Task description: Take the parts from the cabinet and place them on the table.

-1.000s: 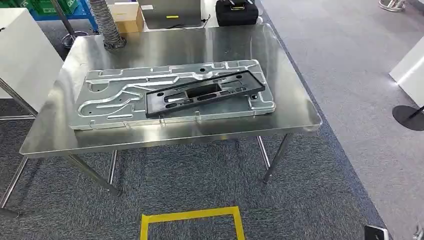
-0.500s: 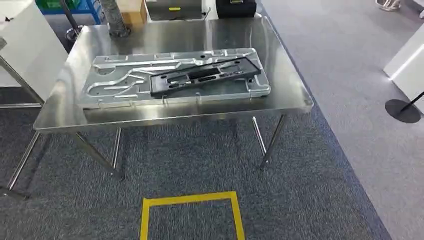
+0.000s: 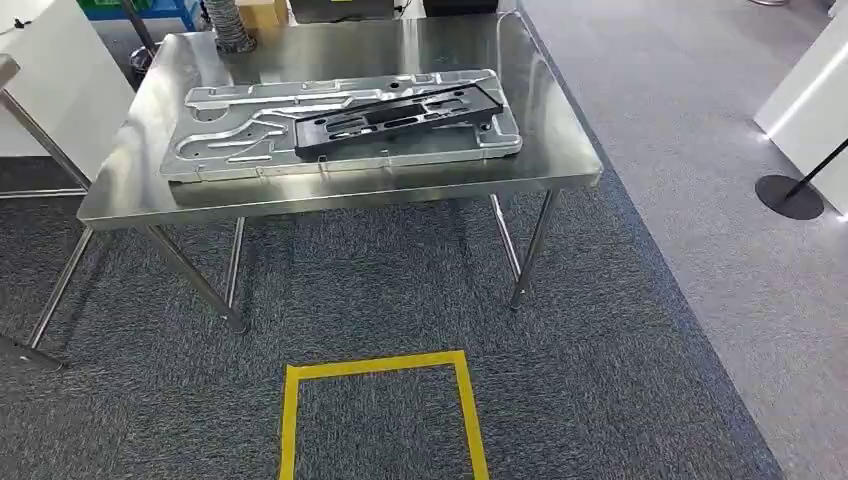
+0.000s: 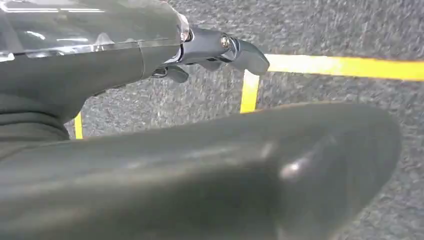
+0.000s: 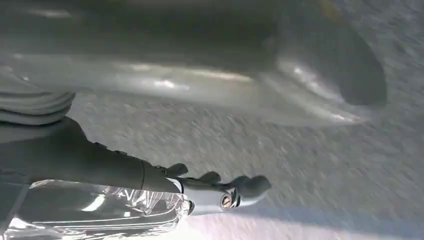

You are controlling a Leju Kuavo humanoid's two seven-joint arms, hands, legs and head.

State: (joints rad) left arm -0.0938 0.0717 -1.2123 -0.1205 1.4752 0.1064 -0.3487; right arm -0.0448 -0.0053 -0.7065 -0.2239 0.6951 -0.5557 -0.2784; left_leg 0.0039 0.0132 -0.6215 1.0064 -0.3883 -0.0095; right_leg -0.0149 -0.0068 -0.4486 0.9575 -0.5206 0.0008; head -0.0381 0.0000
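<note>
Worktop [image 3: 560, 165]: stands ahead in the head view, on the carpeted floor [image 3: 400, 290].
Large metal panel [image 3: 230, 140]: lies flat on the worktop, lengthwise from left to right, nearer the front edge than the back.
Frame part [image 3: 395, 115]: lies on top of the large metal panel, over its right half, set at a slant to it.
Ribbed hose [image 3: 228, 25]: at the worktop's back left corner.
Taped square [image 3: 290, 420]: on the floor in front of the worktop, nearer the camera.
White cabinet [image 3: 50, 90]: left of the worktop.
Round stand base [image 3: 790, 197]: on the floor, well to the right of the worktop.
</note>
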